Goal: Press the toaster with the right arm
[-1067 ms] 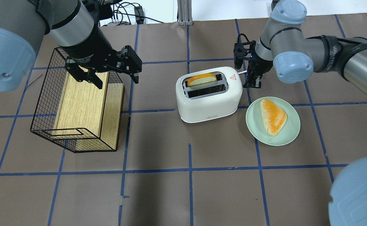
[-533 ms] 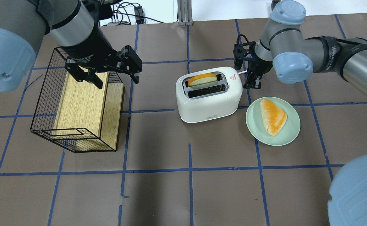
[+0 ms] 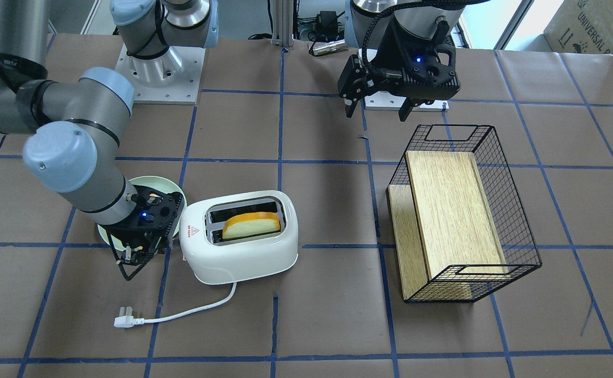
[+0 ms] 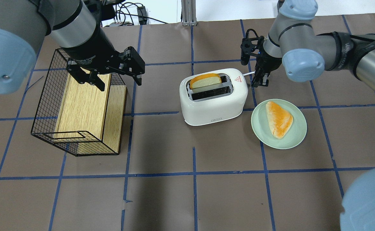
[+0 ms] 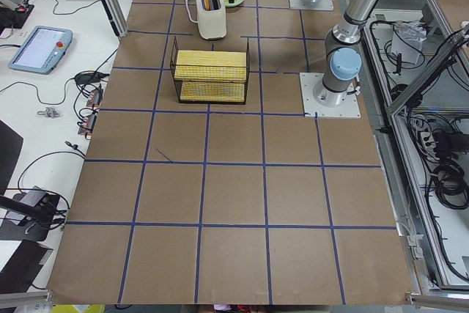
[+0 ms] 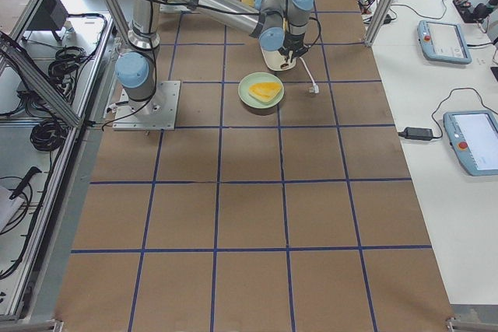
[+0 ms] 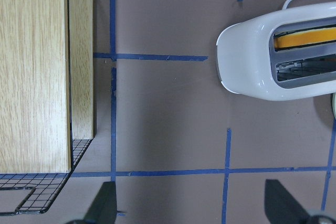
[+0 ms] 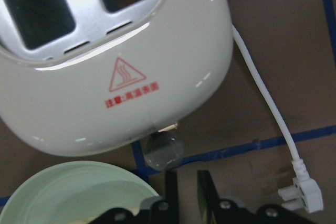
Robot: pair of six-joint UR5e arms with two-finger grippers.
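The white two-slot toaster (image 4: 213, 104) stands mid-table with a bread slice (image 4: 205, 80) in its far slot; it also shows in the front view (image 3: 239, 260). My right gripper (image 4: 258, 84) hangs just beyond the toaster's end with the red warning label (image 8: 126, 77), fingers pointing down and close together, holding nothing. In the right wrist view its fingertips (image 8: 170, 188) sit just beside the small grey knob (image 8: 164, 150) without visibly touching it. My left gripper (image 4: 117, 78) is open and empty above the wire basket.
A pale green plate (image 4: 258, 130) with a bread piece (image 4: 279, 118) lies right of the toaster, near my right gripper. The white cord and plug (image 3: 125, 321) trail on the far side. A black wire basket (image 4: 46, 106) holding wooden boards stands at the left.
My right gripper has risen slightly beside the toaster's end and its arm shifted a little. The bread slice stands a bit higher in the slot. The left arm has not moved.
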